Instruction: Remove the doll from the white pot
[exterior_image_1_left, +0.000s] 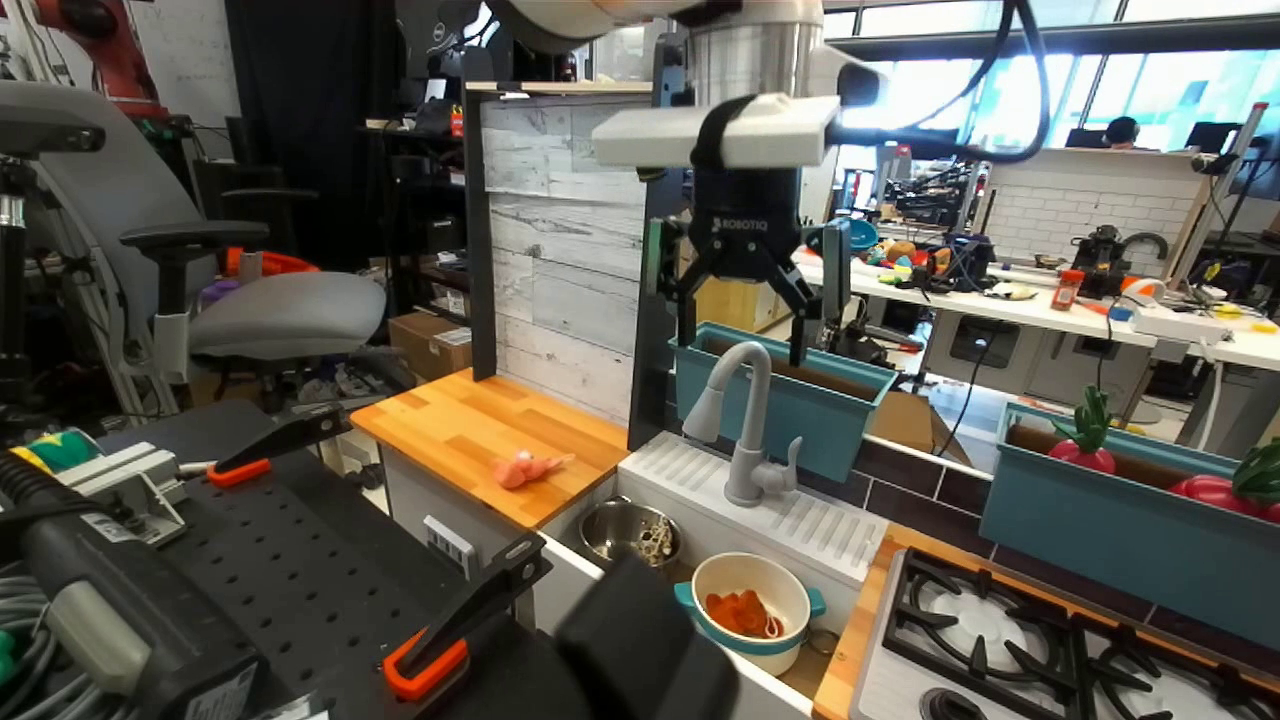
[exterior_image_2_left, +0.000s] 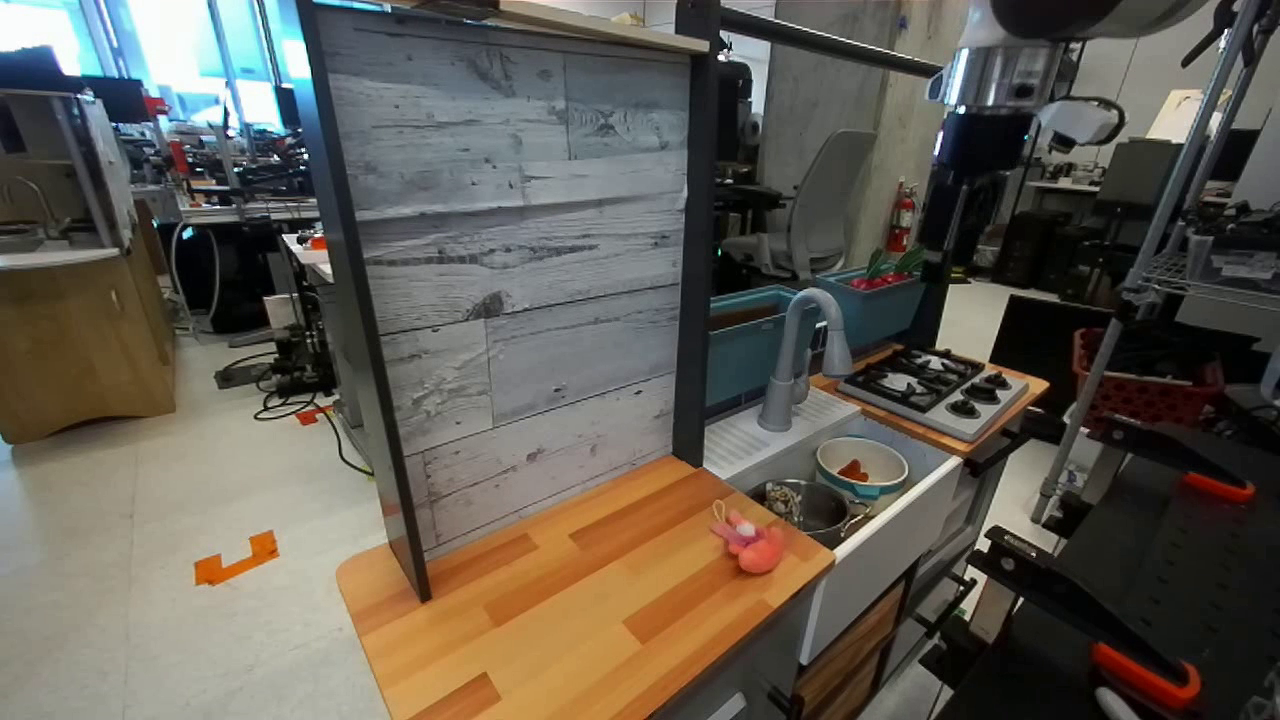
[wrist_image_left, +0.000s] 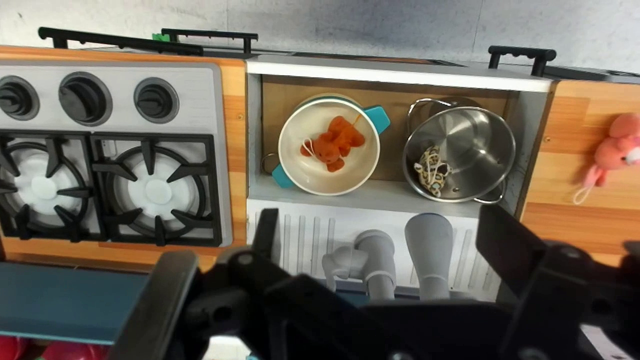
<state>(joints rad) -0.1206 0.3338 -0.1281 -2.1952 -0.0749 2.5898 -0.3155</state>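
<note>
The doll (wrist_image_left: 332, 142), a small orange-red soft toy with a white loop, lies inside the white pot (wrist_image_left: 299, 167). This pot has a cream inside and teal handles and sits in the sink basin. In both exterior views the doll (exterior_image_1_left: 738, 612) (exterior_image_2_left: 853, 470) shows within the white pot (exterior_image_1_left: 785, 578) (exterior_image_2_left: 888, 462). My gripper (exterior_image_1_left: 742, 340) hangs well above the sink, behind the faucet as seen in that exterior view. In the wrist view the gripper (wrist_image_left: 377, 214) has its fingers spread wide, with nothing held between them.
A grey faucet (exterior_image_1_left: 752, 430) rises at the back of the sink. A metal pot (wrist_image_left: 482, 150) holding a spotted toy (wrist_image_left: 431, 170) stands beside the white pot. A pink toy (exterior_image_2_left: 752, 545) lies on the wooden counter (exterior_image_2_left: 590, 590). The stove (wrist_image_left: 197, 90) flanks the sink's opposite side.
</note>
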